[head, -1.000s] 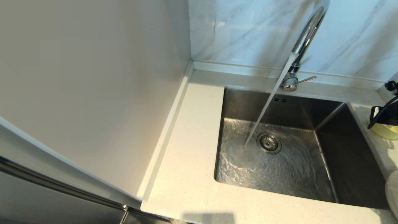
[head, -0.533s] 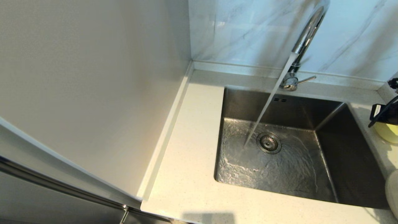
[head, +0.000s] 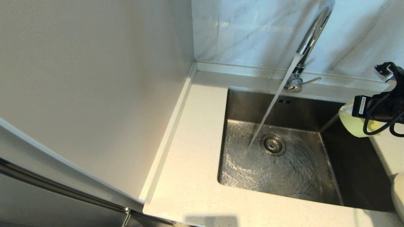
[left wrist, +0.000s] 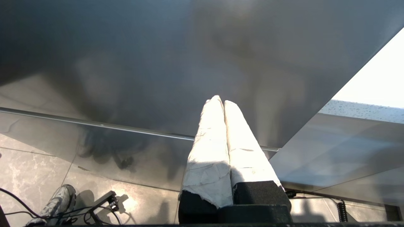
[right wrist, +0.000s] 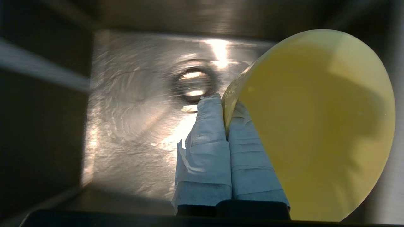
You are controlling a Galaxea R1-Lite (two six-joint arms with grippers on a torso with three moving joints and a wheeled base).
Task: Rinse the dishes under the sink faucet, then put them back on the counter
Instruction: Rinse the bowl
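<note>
- Head view shows the counter [head: 189, 176], off-white and speckled, bordering the steel basin [head: 284, 164] on its left, front and right sides
- Basin floor is rippled with running water; a round drain [head: 273, 145] sits near its middle
- Sink faucet [head: 311, 34] stands at the back edge, a stream falling aslant to the basin floor just left of the drain
- Plate [head: 398, 195] lies on the counter right of the basin, only its rim in view
- Bowl [right wrist: 315, 126], pale yellow, hangs tilted above the basin's right side, clear of the stream
- Right gripper [right wrist: 225, 110] is clamped on the bowl's rim, one finger inside, one outside
- Left gripper [left wrist: 221, 104] is parked low beside the cabinet, fingers pressed together, holding nothing
</note>
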